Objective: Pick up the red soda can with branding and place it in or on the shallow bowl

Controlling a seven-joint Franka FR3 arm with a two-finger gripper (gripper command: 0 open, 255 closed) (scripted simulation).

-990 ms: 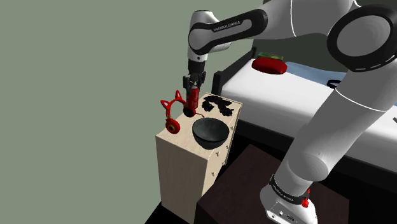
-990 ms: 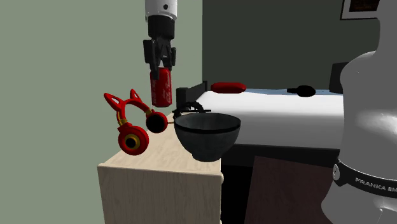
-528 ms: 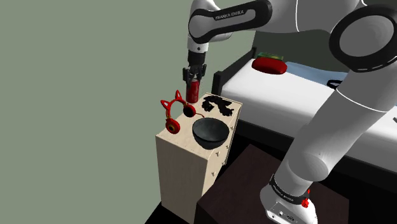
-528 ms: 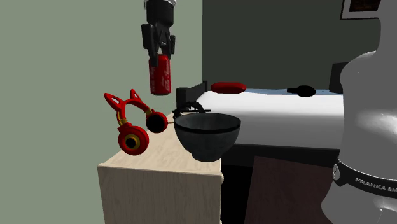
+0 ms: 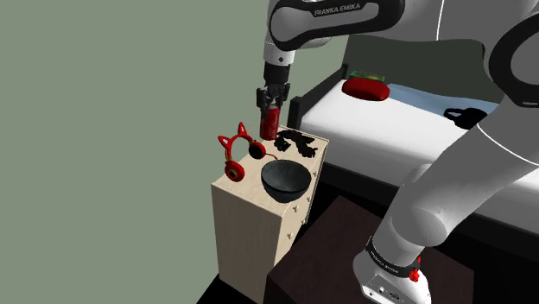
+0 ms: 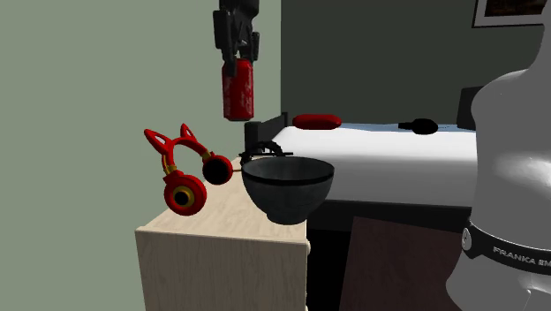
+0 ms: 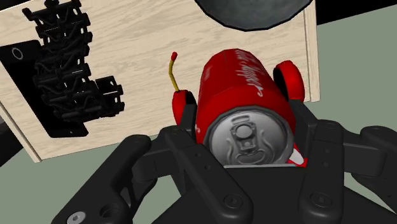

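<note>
Soda can point(image 6: 237, 90): red, white lettering, hanging upright in the air above the wooden nightstand point(image 5: 246, 220), clear of its top | gripper point(image 6: 237, 49): clamped on the can's top end, one finger each side | bowl point(image 6: 287, 199): dark, on the nightstand, below and beside the can | headphones point(image 6: 181, 172): red, cat-eared, next to the bowl

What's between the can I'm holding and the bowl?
Nothing visible. The red can hangs clamped in the gripper above the cabinet top, with open air down to the dark bowl. The red headphones sit beside that path, not in it.
</note>
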